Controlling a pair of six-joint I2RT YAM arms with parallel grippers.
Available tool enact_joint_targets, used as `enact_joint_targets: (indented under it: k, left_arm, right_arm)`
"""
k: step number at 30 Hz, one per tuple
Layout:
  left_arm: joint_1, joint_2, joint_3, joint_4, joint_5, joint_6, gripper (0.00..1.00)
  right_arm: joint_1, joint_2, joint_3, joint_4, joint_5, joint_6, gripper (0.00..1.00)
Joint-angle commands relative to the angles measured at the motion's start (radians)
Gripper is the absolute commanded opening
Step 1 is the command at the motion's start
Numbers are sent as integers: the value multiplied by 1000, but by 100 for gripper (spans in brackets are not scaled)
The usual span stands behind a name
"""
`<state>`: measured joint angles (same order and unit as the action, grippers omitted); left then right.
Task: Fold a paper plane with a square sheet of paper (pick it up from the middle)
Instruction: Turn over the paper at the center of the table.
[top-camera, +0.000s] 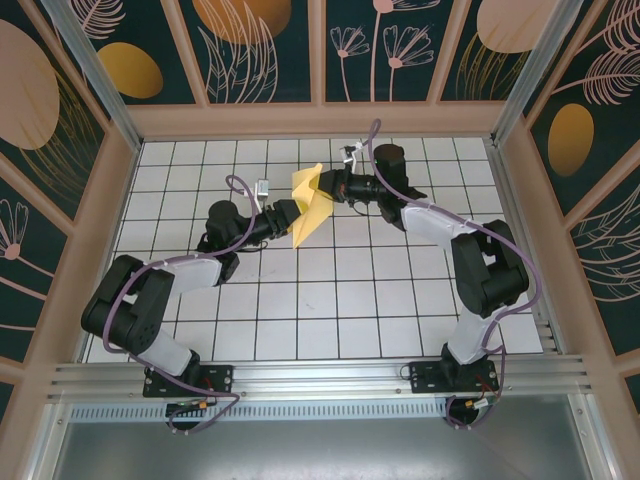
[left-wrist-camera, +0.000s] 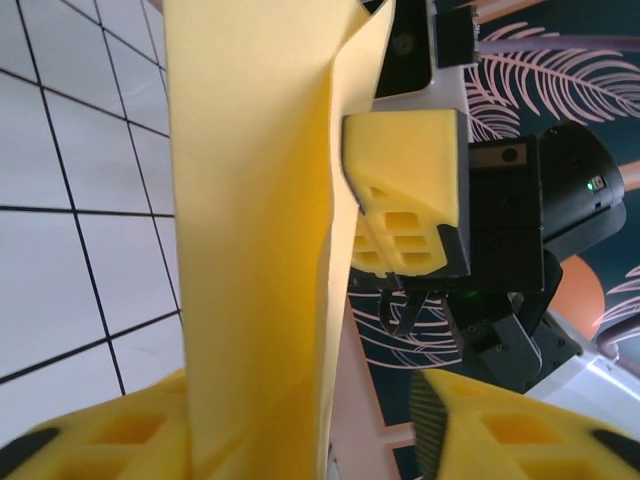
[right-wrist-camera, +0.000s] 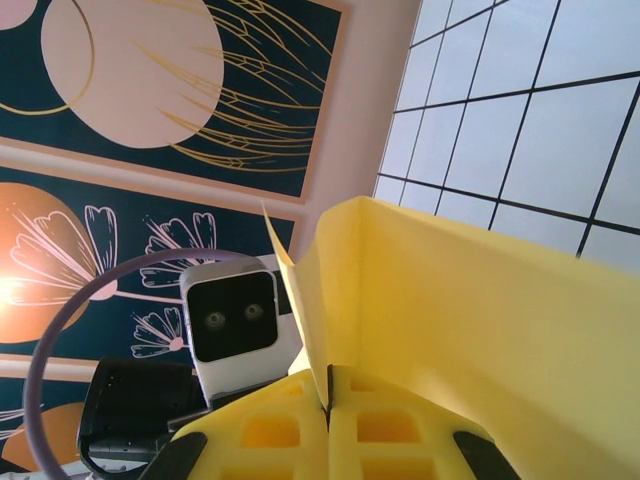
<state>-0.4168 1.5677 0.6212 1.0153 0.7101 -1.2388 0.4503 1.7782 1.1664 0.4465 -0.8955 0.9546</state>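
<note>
One pinch alone held the paper (top-camera: 310, 205), raised between both sets of fingers. The right gripper (right-wrist-camera: 328, 390) clamped a folded edge. The left gripper (left-wrist-camera: 300, 410) stood spread, paper against one finger. It likely needed to close squarely on the fold without tugging.

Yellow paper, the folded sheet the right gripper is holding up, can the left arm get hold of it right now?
Probably yes: the right gripper is shut on the yellow paper, which runs between the left gripper's open fingers, with nothing blocking.
</note>
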Motion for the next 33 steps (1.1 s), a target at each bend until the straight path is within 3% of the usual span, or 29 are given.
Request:
enact_joint_targets:
  k: [1,9,12,15,17,21,26,30,33]
  left_arm:
    - [6,14,-9,89,14,-18,41]
    - [6,1,-1,-6,-20,31,15]
    - [7,-18,12,-104,-45,86,11]
    - [7,-51,59,-342,-106,234,11]
    - [6,-77,113,-574,-209,375,11]
    - [2,-97,243,-988,-528,625,12]
    - [-30,-71,345,-1221,-838,762,13]
    - [-108,15,483,-1360,-1116,830,14]
    - [-158,101,565,-1434,-1260,848,14]
  right_arm:
    - [-15,6,-20,47,-26,9,0]
    - [-25,-5,-9,-55,6,-53,4]
    - [-29,-33,7,-187,83,-128,19]
    - [-37,-80,19,-353,251,-220,35]
    - [-43,-111,6,-420,363,-254,43]
    - [-48,-176,-52,-485,542,-285,54]
    - [-46,-229,-125,-494,651,-274,56]
    - [-48,-252,-157,-503,714,-252,56]
    - [-55,-266,-177,-510,748,-231,56]
